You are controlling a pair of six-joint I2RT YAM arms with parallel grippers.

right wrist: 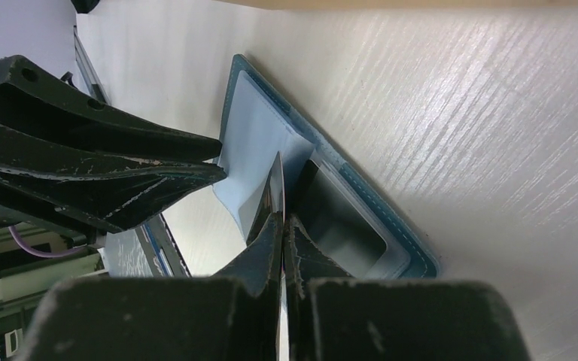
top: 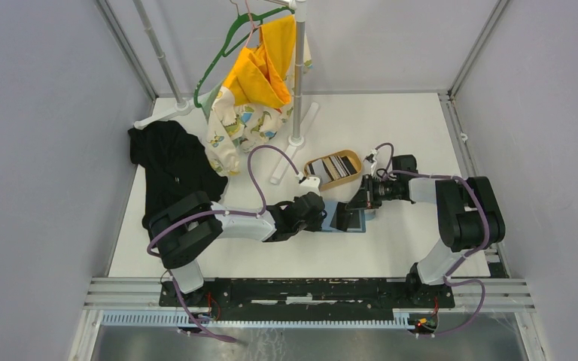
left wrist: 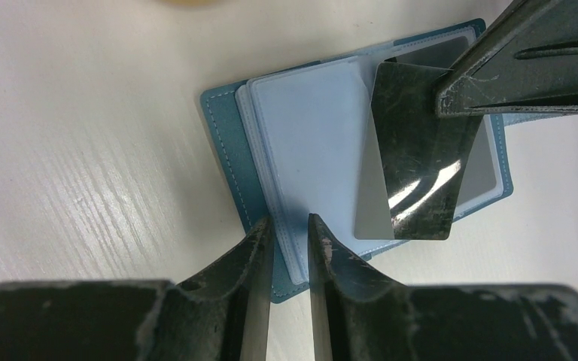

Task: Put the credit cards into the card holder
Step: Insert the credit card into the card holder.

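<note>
My left gripper [left wrist: 290,237] is at the card holder's left end (part open, not clamped). My right gripper [right wrist: 281,218] grips a black card [left wrist: 414,158] over the right-hand pocket, long axis roughly along the spine. Spare cards [top: 335,167] sit in the tray [top: 356,174] beyond.

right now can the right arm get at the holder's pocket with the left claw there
Probably yes. The left claw is at the holder's other side, clear of the pocket, and the right claw holds a card by it.
</note>
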